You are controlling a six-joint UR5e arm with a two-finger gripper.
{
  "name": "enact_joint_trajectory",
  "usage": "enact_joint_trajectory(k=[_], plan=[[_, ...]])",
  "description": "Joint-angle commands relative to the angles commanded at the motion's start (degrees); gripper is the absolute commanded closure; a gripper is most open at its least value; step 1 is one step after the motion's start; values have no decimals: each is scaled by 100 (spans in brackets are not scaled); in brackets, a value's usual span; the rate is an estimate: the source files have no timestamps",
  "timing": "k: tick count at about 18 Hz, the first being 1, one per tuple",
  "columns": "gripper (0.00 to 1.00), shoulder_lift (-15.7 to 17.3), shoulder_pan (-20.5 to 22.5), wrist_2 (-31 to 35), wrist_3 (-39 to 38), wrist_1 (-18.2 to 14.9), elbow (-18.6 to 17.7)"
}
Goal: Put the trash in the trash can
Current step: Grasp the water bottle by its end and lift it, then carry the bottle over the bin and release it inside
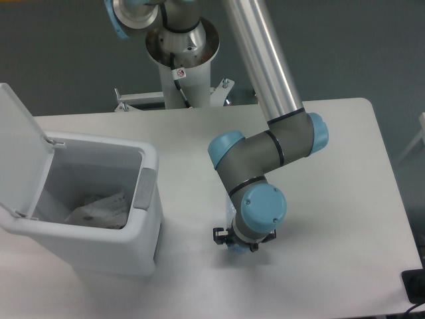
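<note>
Fixed camera view

Gripper: the gripper hangs low over the table, near the front edge and right of the bin; the wrist body hides the fingertips, so whether the jaws are apart or closed cannot be told.

Bottle: the bottle is almost wholly hidden beneath the wrist; only a sliver of clear plastic shows at the wrist's left edge, and a bluish bit by the gripper may also be part of it.

Long axis: cannot be read from what shows.

Relation to gripper: the bottle seems to lie directly under the gripper rather than off to a side; whether the two touch cannot be told.

Wrapper: the crumpled whitish wrapper already lies inside the bin.

Trash can: the trash can stands at the near left, lid up, well apart from the gripper.

Coming move: judged, a grasp here, then a carry leftward to the open bin.
</note>
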Motion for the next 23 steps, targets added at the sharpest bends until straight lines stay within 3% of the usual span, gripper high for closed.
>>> enact_joint_trajectory(k=[11, 16, 23], plan=[[56, 386, 307, -324, 97, 17, 114], [56, 527, 527, -1123, -26, 44, 799], [56, 1274, 861, -2574, -167, 88, 1168]])
